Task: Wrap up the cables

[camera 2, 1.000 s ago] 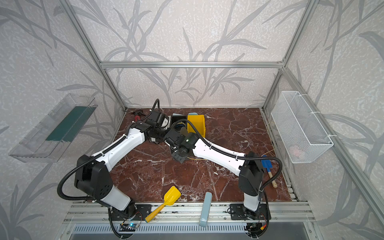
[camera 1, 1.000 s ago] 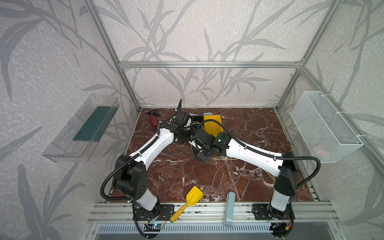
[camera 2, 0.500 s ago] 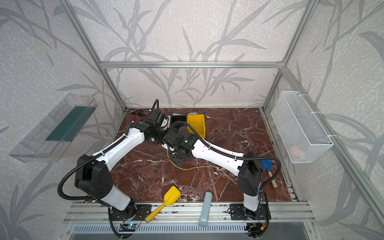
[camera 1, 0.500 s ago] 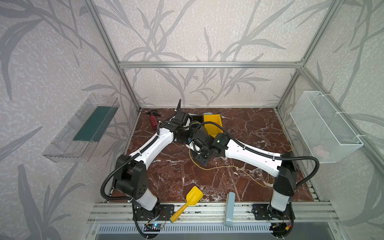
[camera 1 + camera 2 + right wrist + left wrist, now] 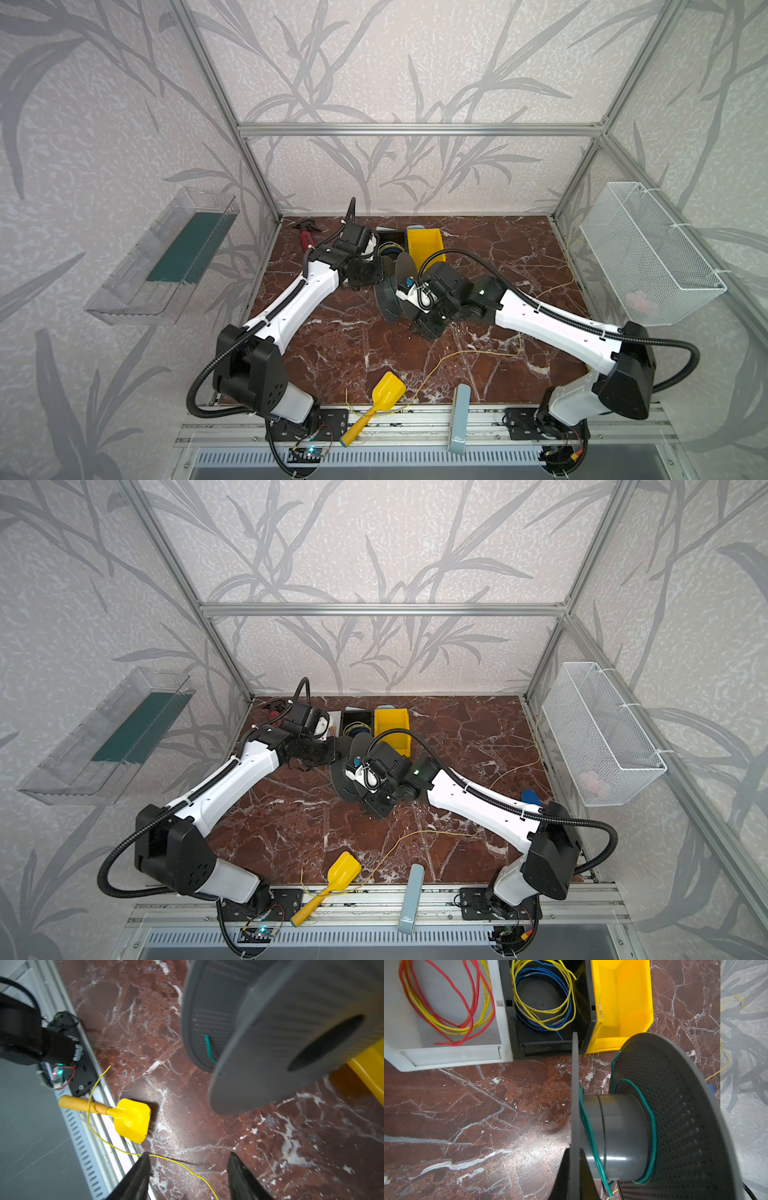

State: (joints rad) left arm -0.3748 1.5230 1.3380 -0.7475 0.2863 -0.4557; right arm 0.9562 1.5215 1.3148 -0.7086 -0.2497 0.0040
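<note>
A dark grey spool (image 5: 390, 291) (image 5: 345, 773) stands upright mid-table. My left gripper (image 5: 576, 1178) is shut on one thin flange of the spool (image 5: 675, 1126), and a green wire (image 5: 589, 1136) loops loosely round the hub. The cables, one thin pale-yellow wire (image 5: 478, 353) (image 5: 436, 832), lie slack on the marble, running to the front rail. My right gripper (image 5: 188, 1176) hangs open well above the marble beside the spool. The yellow wire (image 5: 180, 1164) passes under its spread jaws, held by neither.
A yellow scoop (image 5: 388, 390) and a grey-blue bar (image 5: 459, 415) lie at the front edge. Behind the spool stand a yellow bin (image 5: 645, 1001), a black bin (image 5: 508, 1012) with blue and yellow wires, and a white bin (image 5: 446, 1057) with red and yellow wires. A mesh basket (image 5: 648, 249) hangs right.
My right gripper has opened and let the yellow wire go; the wire has dropped slack toward the front rail. The left gripper closed fully on the spool flange.
</note>
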